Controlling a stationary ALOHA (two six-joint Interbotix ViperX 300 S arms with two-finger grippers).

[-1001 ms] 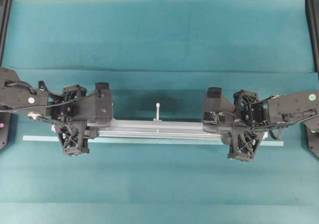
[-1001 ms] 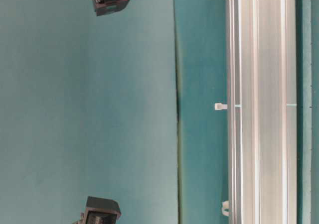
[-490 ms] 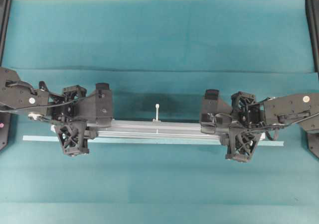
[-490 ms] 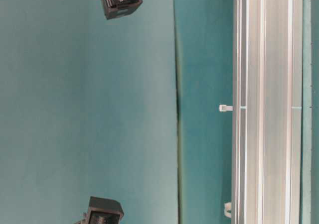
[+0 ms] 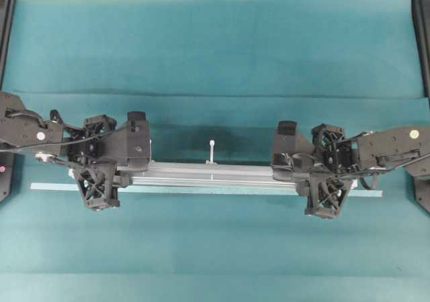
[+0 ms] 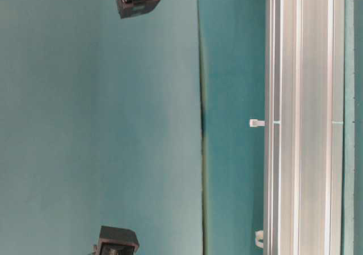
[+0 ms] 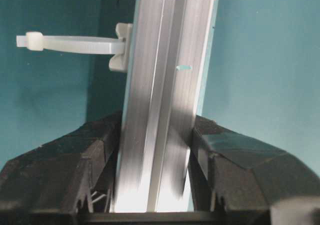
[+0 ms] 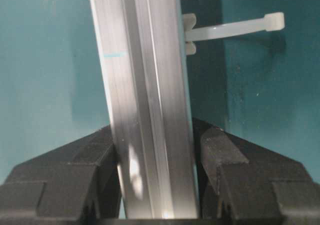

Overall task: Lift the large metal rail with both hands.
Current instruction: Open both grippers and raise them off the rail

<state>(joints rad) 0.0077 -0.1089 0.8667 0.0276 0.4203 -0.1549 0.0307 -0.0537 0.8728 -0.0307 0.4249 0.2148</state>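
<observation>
Rail (image 5: 211,175) is hanging level just above the tape strip (image 5: 373,194), cable tie (image 5: 212,151) sticking from its far side. Left gripper (image 7: 155,150) and right gripper (image 8: 155,150) are each clamping an end, sharing the load so it is staying balanced.

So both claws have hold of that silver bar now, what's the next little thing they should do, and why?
Probably raise both ends straight up together, slowly. The left tool and right tool each have their fingers pressed against the sides of the large metal rail, one near each end. The pale tape strip shows past it at the ends, so an even lift should keep it level.
</observation>
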